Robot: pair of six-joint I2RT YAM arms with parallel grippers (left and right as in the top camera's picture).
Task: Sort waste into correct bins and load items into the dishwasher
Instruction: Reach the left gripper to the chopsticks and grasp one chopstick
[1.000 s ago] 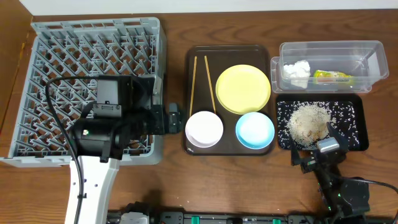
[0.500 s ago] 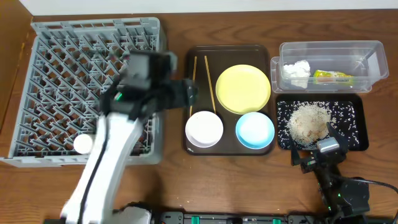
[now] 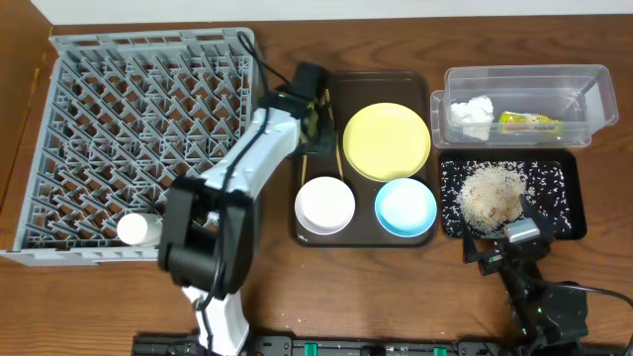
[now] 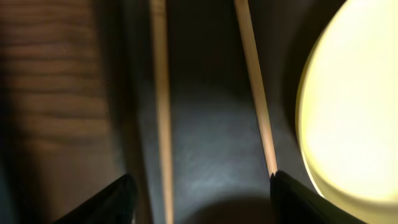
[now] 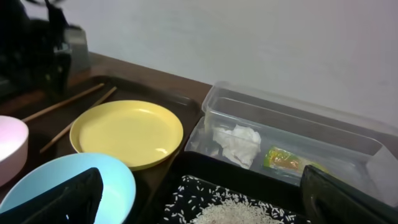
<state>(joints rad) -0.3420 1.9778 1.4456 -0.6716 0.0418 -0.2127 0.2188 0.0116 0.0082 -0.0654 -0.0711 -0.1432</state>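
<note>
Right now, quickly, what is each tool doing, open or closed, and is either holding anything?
Left tool: open, straddling the chopsticks, gripping nothing.
Right tool: open, empty.

No text can be read anywhere; the snack wrapper's (image 3: pixel 529 122) print is too small.

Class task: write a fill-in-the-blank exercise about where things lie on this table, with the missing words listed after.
The clear tub holds ____ pieces of waste: the white tissue and the snack wrapper.
The rice scraps are piled in the shallow tray, which is ____ in colour.
The left gripper, jaws apart, hangs over two chopsticks on the brown serving tray, to the ____ of the yellow plate.
Missing words: two; black; left.
</note>
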